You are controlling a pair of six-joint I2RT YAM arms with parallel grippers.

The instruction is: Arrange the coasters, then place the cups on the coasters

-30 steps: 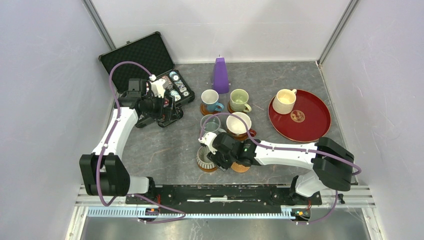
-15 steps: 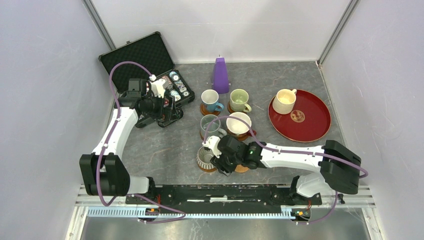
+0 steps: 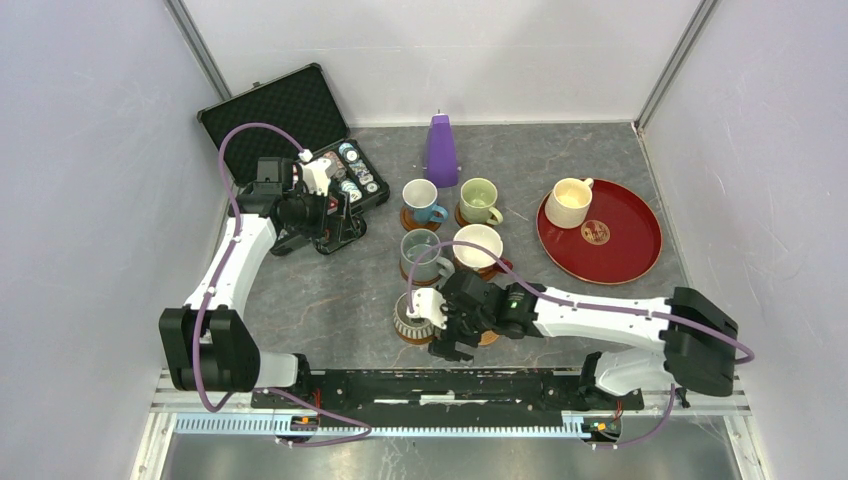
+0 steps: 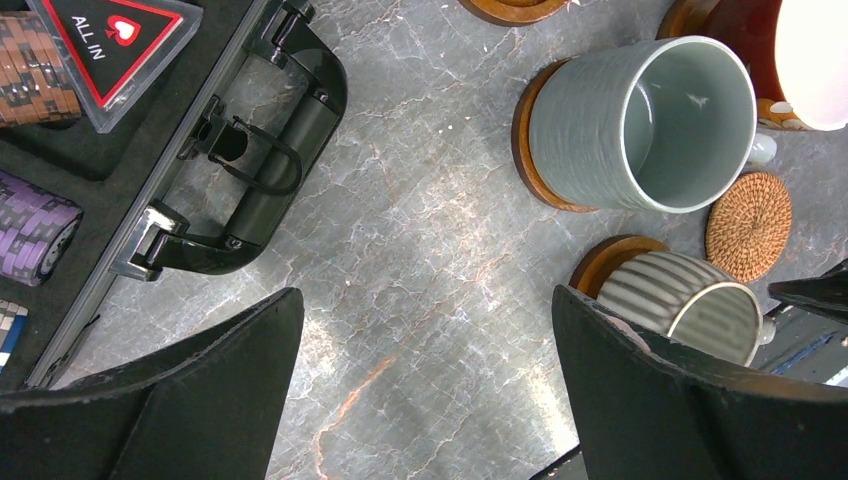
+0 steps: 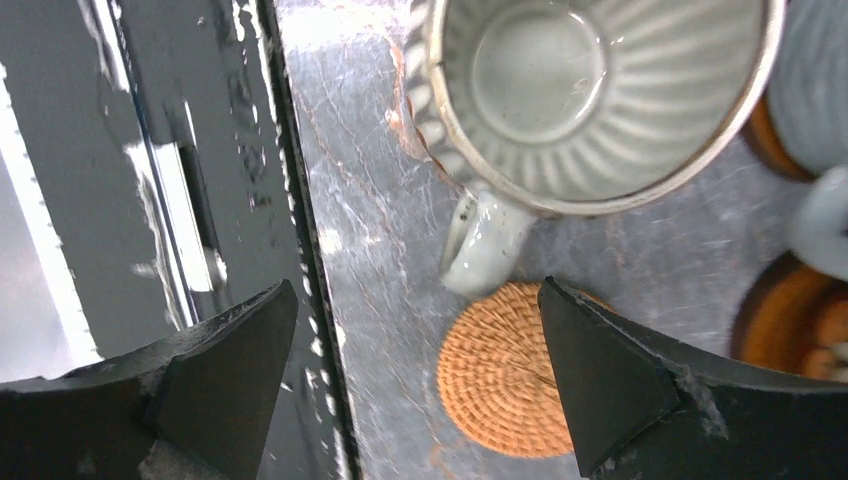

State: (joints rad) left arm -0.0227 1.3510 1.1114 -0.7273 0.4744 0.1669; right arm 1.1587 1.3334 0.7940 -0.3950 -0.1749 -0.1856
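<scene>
My right gripper, fingers spread wide, hovers at the grey ribbed mug's handle, above the woven coaster; my left gripper, farther from that mug, is also spread.

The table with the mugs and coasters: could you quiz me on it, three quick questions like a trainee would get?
1. True or false: the cream mug stands on the red tray.
2. Where is the woven coaster? A: under a mug. B: bare on the table, next to the ribbed mug. C: inside the black case.
3. Fill in: the right gripper is ____, holding nothing.
Key: 1 true. 2 B. 3 open.
</scene>
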